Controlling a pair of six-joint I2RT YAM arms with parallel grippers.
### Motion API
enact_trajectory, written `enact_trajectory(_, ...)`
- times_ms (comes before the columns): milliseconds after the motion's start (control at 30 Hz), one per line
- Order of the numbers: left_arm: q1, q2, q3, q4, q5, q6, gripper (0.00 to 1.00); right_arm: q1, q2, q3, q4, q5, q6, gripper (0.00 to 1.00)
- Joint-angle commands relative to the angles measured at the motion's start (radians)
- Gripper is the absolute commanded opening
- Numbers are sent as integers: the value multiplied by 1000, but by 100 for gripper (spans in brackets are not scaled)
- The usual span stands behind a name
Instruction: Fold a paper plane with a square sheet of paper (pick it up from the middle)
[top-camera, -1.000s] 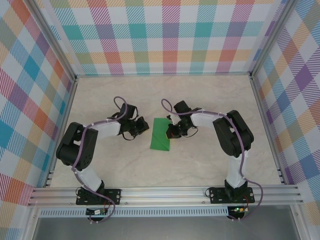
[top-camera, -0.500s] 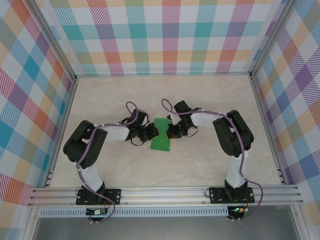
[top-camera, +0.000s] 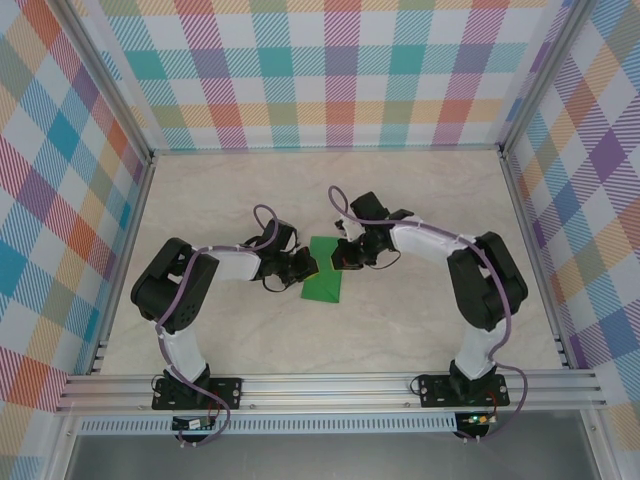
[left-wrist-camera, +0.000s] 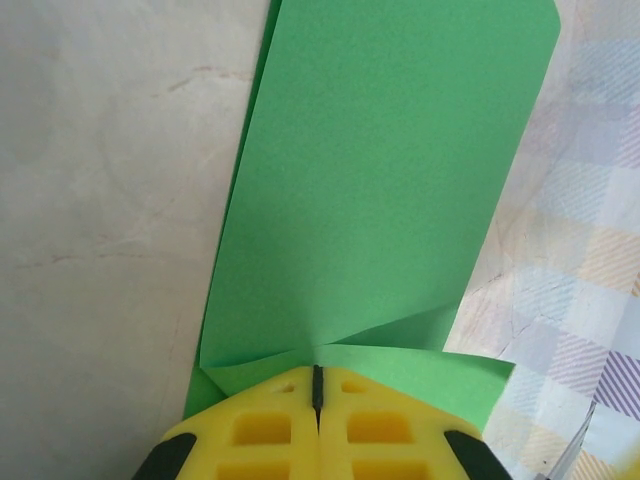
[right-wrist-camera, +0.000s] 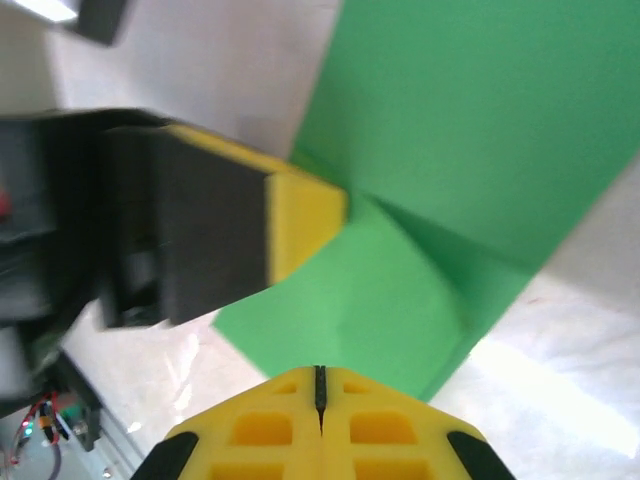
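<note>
A thin bright-green sheet of paper (top-camera: 322, 284), folded into a narrow oblong, lies a little toward 9 o'clock of the middle of the pale marbled surface (top-camera: 400, 330), its long sides running roughly 12 to 6 o'clock. The left arm (top-camera: 170, 300) rises from its base at the near edge, bends at a raised elbow, and stretches its forearm low toward 3 o'clock, bringing the left pincer (top-camera: 306, 266) to the paper's 10 o'clock edge. The right arm (top-camera: 485, 290) mirrors this, with its elbow high and its forearm reaching toward 9 o'clock, so the right pincer (top-camera: 343, 257) is raised over the middle of the paper's 3 o'clock side. The two pincers face each other across the paper's middle, close together but apart. From the left wrist, the left pincer (left-wrist-camera: 318, 372) is clenched, its yellow fingers pressed together on the paper (left-wrist-camera: 380, 180), whose creases converge at the tips. From the right wrist, the right pincer (right-wrist-camera: 320, 375) is likewise clenched, but empty and raised above the paper (right-wrist-camera: 480, 120), and the yellow pad (right-wrist-camera: 305, 220) of the left pincer touches the sheet at 9 o'clock. Pastel checked walls (top-camera: 340, 70) enclose the surface.
</note>
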Motion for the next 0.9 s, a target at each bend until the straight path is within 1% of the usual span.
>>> enact_trajectory(0,-7,35,-36,-139,-87,22,0,53,-73,-87,36,57,140,4)
enact_trajectory(100,-7,35,-37,-154,-99,25,0,102,-99,-123,55,118,205,1)
enact_trajectory(233,-7,29,-45,-166,-106,28,0,172,-67,-128,67,158,258,0)
enact_trajectory(333,-7,27,-41,-182,-101,36,0,205,-47,-118,68,201,302,0)
enact_trajectory(533,-7,21,-36,-200,-107,42,0,205,-10,-78,96,245,335,0)
enact_trajectory(733,-7,36,-8,-242,-98,63,0,205,67,-8,98,250,329,0)
enact_trajectory(867,-7,29,-9,-251,-110,73,0,205,101,32,60,270,311,0)
